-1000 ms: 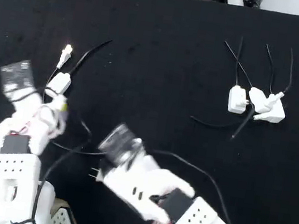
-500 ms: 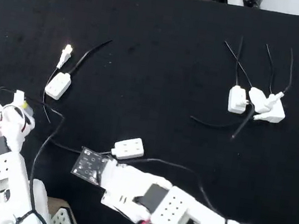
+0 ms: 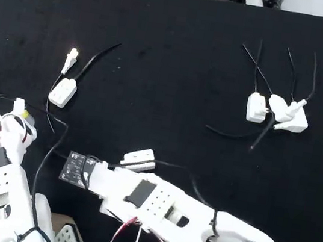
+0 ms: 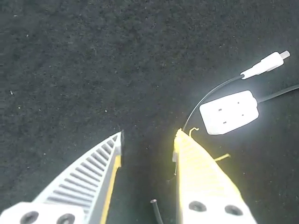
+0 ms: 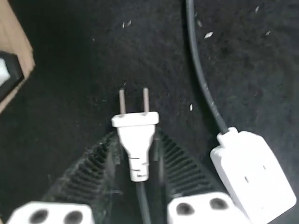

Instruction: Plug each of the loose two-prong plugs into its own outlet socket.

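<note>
Seen from the right wrist, the right gripper's (image 5: 135, 136) jaws are clamped on a white two-prong plug (image 5: 134, 122). Its long axis runs in line with the jaws, and its prongs point straight out past the tips over the black desk (image 5: 70, 70). A white socket (image 5: 254, 170) on a black cord (image 5: 201, 70) lies just beside it. Seen from the left wrist, the left gripper's (image 4: 148, 137) jaws stand apart, holding nothing, near another socket (image 4: 229, 112) and a small loose plug (image 4: 264, 64). From above, three more sockets (image 3: 256, 106) sit together, well apart at the desk's right.
</note>
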### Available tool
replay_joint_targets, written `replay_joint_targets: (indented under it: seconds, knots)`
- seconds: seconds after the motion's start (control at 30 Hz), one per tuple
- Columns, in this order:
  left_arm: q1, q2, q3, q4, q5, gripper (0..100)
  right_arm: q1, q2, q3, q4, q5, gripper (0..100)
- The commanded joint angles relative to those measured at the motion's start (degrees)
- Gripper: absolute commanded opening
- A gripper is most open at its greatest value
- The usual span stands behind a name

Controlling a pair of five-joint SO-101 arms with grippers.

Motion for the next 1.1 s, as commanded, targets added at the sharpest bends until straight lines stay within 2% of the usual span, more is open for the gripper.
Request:
replay_joint_targets:
  seconds: [0.0, 0.1, 0.2, 0.3, 0.4, 0.47, 0.57, 0.67, 0.9, 1.07]
  knots:
    - [-0.04, -0.62, -3.74, 0.09, 0.62, 19, 2.81, -9.01, -4.97, 6.95, -0.09, 1.1]
    - [-0.04, -0.62, -3.65, 0.09, 0.62, 19, 9.76, -18.24, -9.36, 18.55, 0.00, 1.0]
    - [0.04, -0.62, -3.65, 0.09, 0.62, 19, 23.21, -24.13, -13.32, 25.58, 0.35, 1.1]
    - [0.13, -0.62, -3.65, 0.09, 0.62, 19, 37.36, -22.55, -12.62, 22.42, 0.35, 1.1]
    - [0.13, -0.62, -3.65, 0.09, 0.70, 19, 44.48, -16.31, -10.33, 15.38, 0.35, 1.2]
    - [0.13, -0.62, -3.65, 0.09, 0.70, 19, 45.54, -10.51, -9.80, 11.52, 0.35, 2.8]
    - [0.13, -0.62, -3.56, 0.09, 0.70, 19, 45.63, -0.66, -10.77, 7.21, 0.26, 10.7]
    - [0.13, -0.62, -3.91, 1.76, 0.70, 19, 45.80, 8.57, -14.99, 6.59, 0.00, 17.4]
    - [2.86, -0.62, -3.65, 2.02, 0.62, 19, 46.95, 15.52, -29.49, 18.99, -0.09, 15.8]
    - [2.86, -0.62, -3.65, 2.02, 0.53, 19, 47.21, 16.84, -29.23, 14.86, 0.35, 15.9]
